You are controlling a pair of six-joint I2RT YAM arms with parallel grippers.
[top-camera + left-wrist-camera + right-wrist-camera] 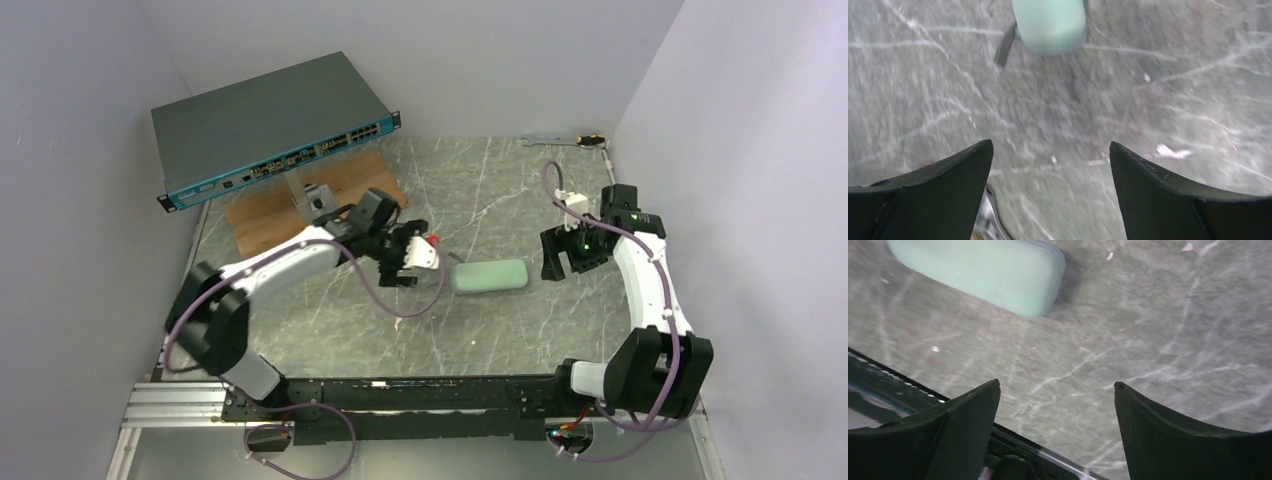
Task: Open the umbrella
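No tan umbrella fabric, shaft or handle shows in any view. A pale mint sleeve (489,276) lies flat on the grey marble table, bulky and closed. It also shows in the left wrist view (1050,25), with a black strap (1005,45) at its end, and in the right wrist view (978,272). My left gripper (405,262) is open and empty just left of the sleeve, its jaws (1050,150) apart over bare table. My right gripper (565,262) is open and empty just right of the sleeve, its jaws (1057,387) apart above the table.
A grey network switch (270,130) stands on a bracket over a wooden board (300,205) at the back left. A screwdriver (565,141) lies at the back right. Walls close in on three sides. A metal rail (400,395) runs along the near edge.
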